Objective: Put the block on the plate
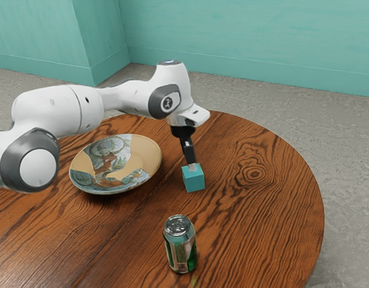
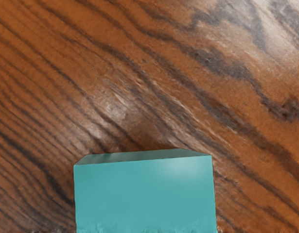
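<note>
My gripper (image 1: 192,166) points down at the teal block (image 1: 194,179) in the exterior view, its lower end at the block's top; whether it holds the block, I cannot tell. In the wrist view the block (image 2: 145,194) is large at the lower edge, directly under my hand. The plate (image 1: 149,157), wide and patterned in tan, grey and green, lies toward the exterior view's left, apart from the block. Any gap between the block's underside and the wood is too small to tell.
A green and silver can (image 1: 180,246) stands upright on the round wooden table (image 1: 256,210), nearer the exterior camera than the block. The arm reaches over the far side of the plate. Bare wood separates plate and block.
</note>
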Robot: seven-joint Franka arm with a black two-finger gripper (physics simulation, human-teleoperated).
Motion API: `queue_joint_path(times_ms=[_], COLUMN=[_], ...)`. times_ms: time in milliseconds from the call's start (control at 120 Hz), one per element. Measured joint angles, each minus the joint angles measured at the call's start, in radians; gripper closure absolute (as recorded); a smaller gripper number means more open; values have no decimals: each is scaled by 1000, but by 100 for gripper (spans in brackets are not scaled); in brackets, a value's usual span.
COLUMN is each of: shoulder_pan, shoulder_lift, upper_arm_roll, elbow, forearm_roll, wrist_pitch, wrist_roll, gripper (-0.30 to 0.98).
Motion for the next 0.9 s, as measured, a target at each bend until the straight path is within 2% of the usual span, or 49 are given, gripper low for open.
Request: queue_joint_path(times_ms=[83, 242, 375, 900], shoulder_pan=[3, -2, -3, -33], shoulder_lift=[3, 8, 13, 30], upper_arm_roll=[0, 0, 0, -24], elbow=[-11, -31, -34, -38], forearm_roll=[6, 105, 148, 170], wrist_pitch=[9, 64, 97, 153], wrist_roll=[18, 26, 25, -87], gripper=[0, 0, 0, 0])
